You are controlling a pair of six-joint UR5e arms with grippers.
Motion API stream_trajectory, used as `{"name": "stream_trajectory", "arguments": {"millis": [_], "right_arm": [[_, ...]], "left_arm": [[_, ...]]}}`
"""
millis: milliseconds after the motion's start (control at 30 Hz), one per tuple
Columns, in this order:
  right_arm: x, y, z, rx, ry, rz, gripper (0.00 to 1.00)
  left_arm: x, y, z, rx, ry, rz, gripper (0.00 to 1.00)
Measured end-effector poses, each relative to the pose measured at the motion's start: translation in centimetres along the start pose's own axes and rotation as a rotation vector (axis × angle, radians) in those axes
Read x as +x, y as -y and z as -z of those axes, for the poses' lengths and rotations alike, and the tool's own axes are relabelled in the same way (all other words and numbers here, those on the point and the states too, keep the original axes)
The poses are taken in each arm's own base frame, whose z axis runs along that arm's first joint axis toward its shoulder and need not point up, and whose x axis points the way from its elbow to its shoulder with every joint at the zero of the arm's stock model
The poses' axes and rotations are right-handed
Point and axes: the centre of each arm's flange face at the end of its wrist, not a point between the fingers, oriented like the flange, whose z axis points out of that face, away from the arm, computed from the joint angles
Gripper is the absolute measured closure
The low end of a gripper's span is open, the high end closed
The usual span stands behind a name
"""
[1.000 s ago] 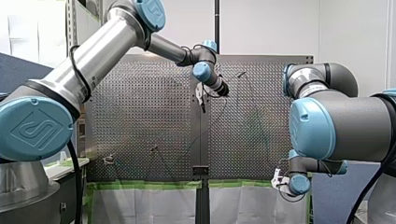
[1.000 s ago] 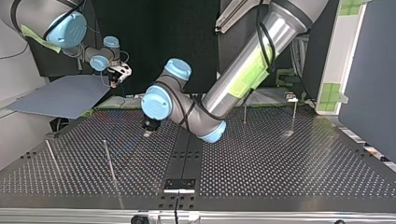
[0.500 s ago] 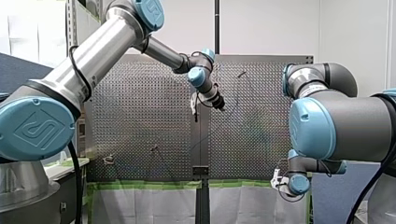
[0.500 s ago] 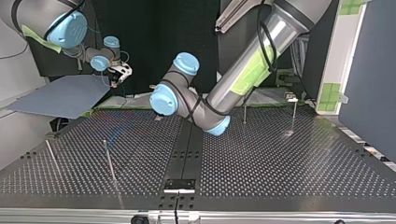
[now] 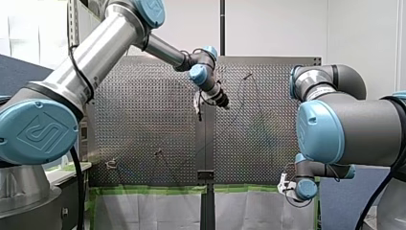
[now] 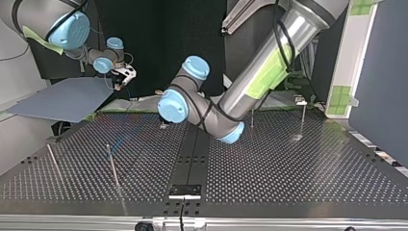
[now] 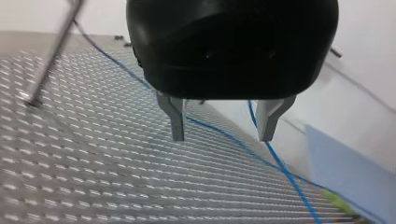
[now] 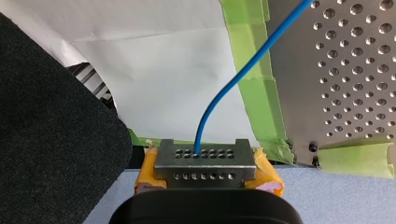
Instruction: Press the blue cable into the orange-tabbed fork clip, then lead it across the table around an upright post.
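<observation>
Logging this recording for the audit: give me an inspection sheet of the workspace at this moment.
Surface: perforated table, bare metal.
Job's things: posts upright; clip not made out.
Clutter: nothing seen.
Grippers: left gripper open, above the table; right gripper shut on the cable.
Cables: the cable is blue and runs over the table under the left gripper.
Surroundings: green tape and white paper at the table's edge.

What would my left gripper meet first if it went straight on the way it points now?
Probably the blue cable, which runs ahead of my left gripper across the gap of its open fingers; right behind it lies the perforated table. Depth is unclear, so the table may come first.
</observation>
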Motion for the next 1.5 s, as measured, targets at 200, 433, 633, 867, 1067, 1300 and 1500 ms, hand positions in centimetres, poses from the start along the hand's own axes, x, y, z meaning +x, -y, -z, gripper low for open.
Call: {"name": "stream_trajectory", "arguments": {"millis": [200,433,633,867,1067,1300,1500], "right_arm": [[0.0,0.0,0.0,0.0,0.0,0.001,1.0],[0.1,0.1,-0.1,0.002,-0.003,0.004,1.0],[0.1,0.1,-0.1,0.003,-0.003,0.004,1.0],[0.1,0.2,-0.1,0.006,-0.004,0.006,1.0],[0.1,0.3,-0.2,0.008,-0.004,0.007,1.0],[0.2,0.4,-0.2,0.01,-0.006,0.01,1.0],[0.2,0.4,-0.2,0.01,-0.007,0.013,1.0]], "left_arm": [[-3.1,0.4,2.1,-0.029,0.073,-0.02,0.25],[-6.1,1.5,4.9,-0.048,0.144,-0.051,0.25],[-8.8,4.1,8.3,-0.014,0.176,-0.101,0.25],[-11.1,6.8,10.8,0.012,0.198,-0.171,0.25],[-12.3,8.2,11.6,0.031,0.228,-0.221,0.25],[-12.3,9.2,11.9,0.046,0.232,-0.279,0.23],[-11.4,10.3,12.0,0.089,0.218,-0.333,0.23]]}}
